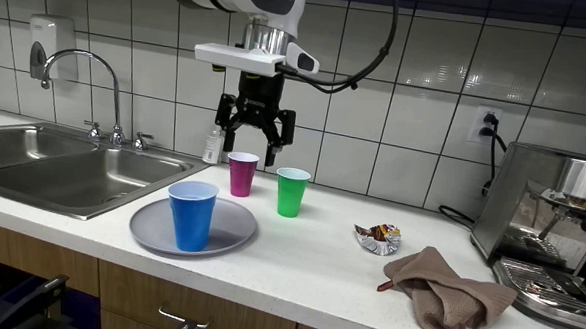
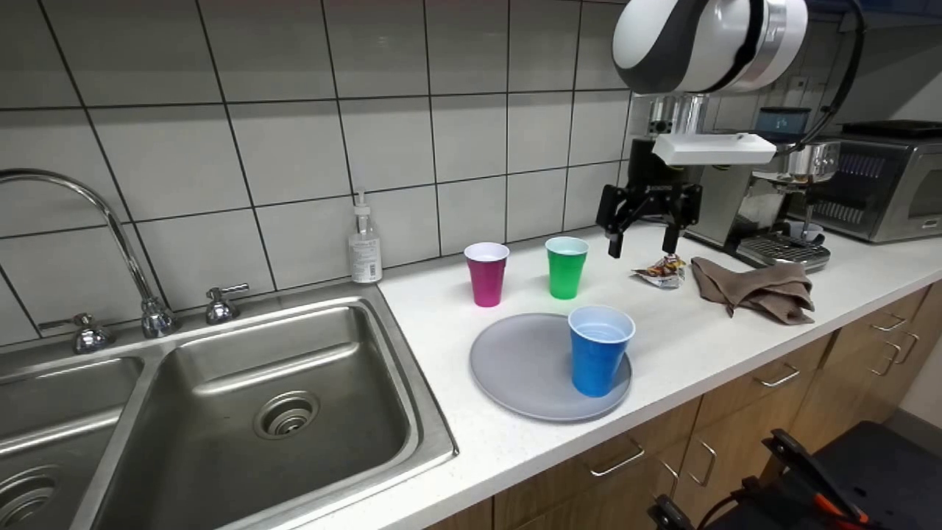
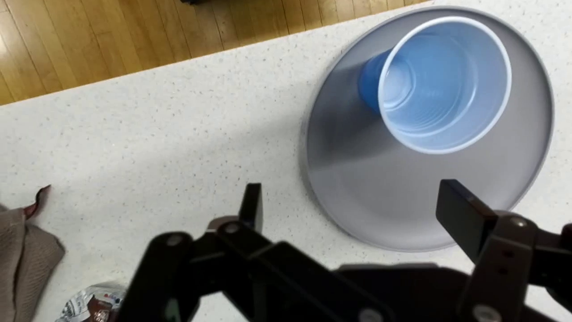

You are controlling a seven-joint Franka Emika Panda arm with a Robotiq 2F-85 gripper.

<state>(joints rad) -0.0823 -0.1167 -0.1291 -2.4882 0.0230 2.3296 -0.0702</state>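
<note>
Our gripper (image 1: 250, 150) hung above the counter (image 1: 312, 255), its fingers spread apart with nothing between them. Lower down, the blue cup (image 3: 442, 89) stood upright on the gray plate (image 3: 384, 205), away from the plate's middle. We judged that a low sideways sweep could topple it, since it was tall and (from the wrist view) looked empty; a fingertip pressing the plate's edge might tilt both. The green cup (image 1: 290, 195) and the magenta cup (image 1: 242, 178) stood near each other on the wall side, so a wide descent there risked clipping a rim. The speckled white counter also carried a crumpled foil wrapper (image 1: 378, 240) and, further along, a brown cloth (image 1: 445, 294) just beside the coffee machine (image 1: 527, 175). We saw a steel sink (image 2: 221, 456) at the opposite end, wood-fronted drawers (image 1: 250, 313) underneath, and a white tiled wall (image 1: 422, 117) behind everything, with a soap dispenser (image 1: 54, 38) mounted on it.
</note>
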